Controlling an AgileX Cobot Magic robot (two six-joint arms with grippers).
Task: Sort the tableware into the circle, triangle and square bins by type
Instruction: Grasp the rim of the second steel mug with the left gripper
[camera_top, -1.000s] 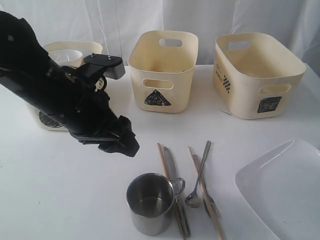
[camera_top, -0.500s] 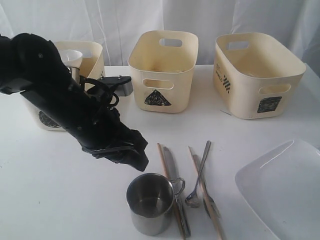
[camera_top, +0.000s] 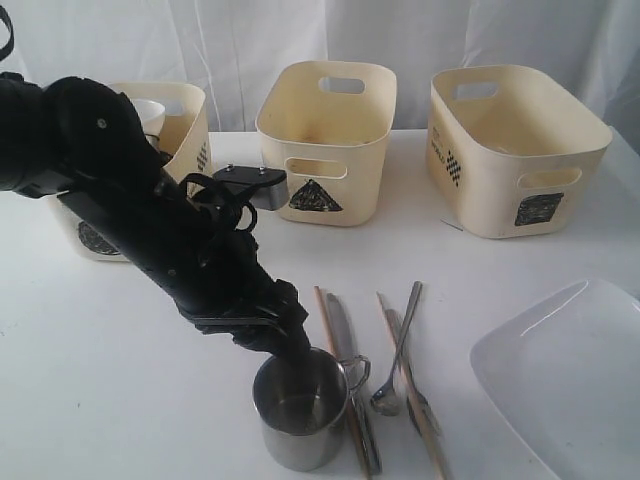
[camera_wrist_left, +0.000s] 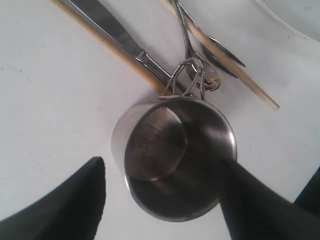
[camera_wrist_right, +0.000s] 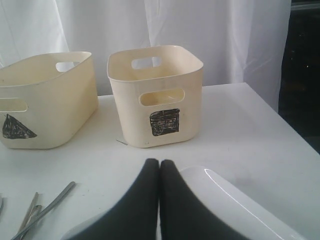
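Note:
A steel mug stands upright near the table's front, handle toward the cutlery. My left gripper is open and low over the mug's rim. In the left wrist view the mug lies between the spread fingers, with one finger outside its wall and the other over its right rim. The left gripper holds nothing. Beside the mug lie a knife, wooden chopsticks, a spoon and a fork. My right gripper is shut and empty over the white plate.
Three cream bins stand along the back: the circle bin with a white bowl inside, the triangle bin and the square bin. The square plate fills the front right corner. White curtain hangs behind.
My left arm has moved a little forward, right and down until its open gripper reached the mug. The right gripper has stayed shut.

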